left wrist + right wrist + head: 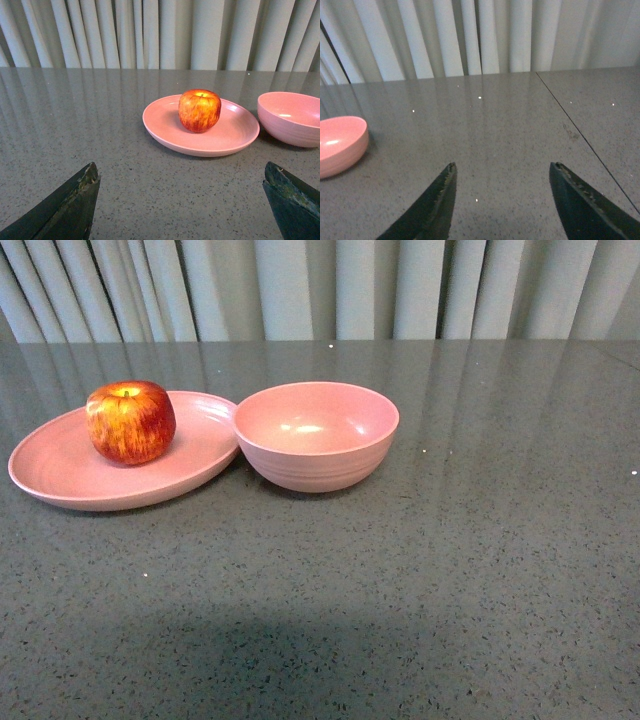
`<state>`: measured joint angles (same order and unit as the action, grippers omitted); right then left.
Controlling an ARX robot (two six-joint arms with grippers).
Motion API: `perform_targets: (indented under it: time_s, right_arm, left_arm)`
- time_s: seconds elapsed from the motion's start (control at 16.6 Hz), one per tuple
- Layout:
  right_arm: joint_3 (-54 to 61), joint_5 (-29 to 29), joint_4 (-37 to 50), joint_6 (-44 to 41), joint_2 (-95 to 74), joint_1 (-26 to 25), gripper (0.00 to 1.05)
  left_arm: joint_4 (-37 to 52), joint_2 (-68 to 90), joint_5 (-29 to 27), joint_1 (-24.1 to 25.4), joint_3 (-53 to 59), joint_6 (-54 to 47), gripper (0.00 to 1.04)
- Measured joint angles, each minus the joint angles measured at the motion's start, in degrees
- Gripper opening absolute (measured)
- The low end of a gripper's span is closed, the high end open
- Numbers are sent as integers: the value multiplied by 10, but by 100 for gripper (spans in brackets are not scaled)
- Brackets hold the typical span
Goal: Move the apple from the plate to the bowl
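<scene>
Widely agape: left end effector (181, 200).

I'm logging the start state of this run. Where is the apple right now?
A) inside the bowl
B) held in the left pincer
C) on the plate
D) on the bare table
C: the apple sits upright on the plate, the bowl beside it is empty, and the left pincer stands open, well short of the fruit.

Glossy speckled stone-like table (450, 570); smooth matte plate (60, 475); faintly ridged bowl (310, 472).
</scene>
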<state>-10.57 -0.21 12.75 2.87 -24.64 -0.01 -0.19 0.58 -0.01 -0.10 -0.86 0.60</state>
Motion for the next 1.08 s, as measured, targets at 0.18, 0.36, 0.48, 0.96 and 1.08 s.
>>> perform_targets:
  time_s: [0.18,0.36,0.48,0.96,1.08]
  right_arm:
    - [41,0,-8,-17,63,0,15]
    - [65,0,-21,-23,95,0,2]
    - [76,0,-35,-24,122,0,2]
    - [98,1,-139,-25,226,0,2]
    - [97,2,-124,-25,244,0,2]
  left_arm:
    - [0,0,0,0,0,0,98]
    - [0,0,0,0,0,0,98]
    - [0,0,0,0,0,0,98]
    - [0,0,0,0,0,0,98]
    - [0,0,0,0,0,0,98]
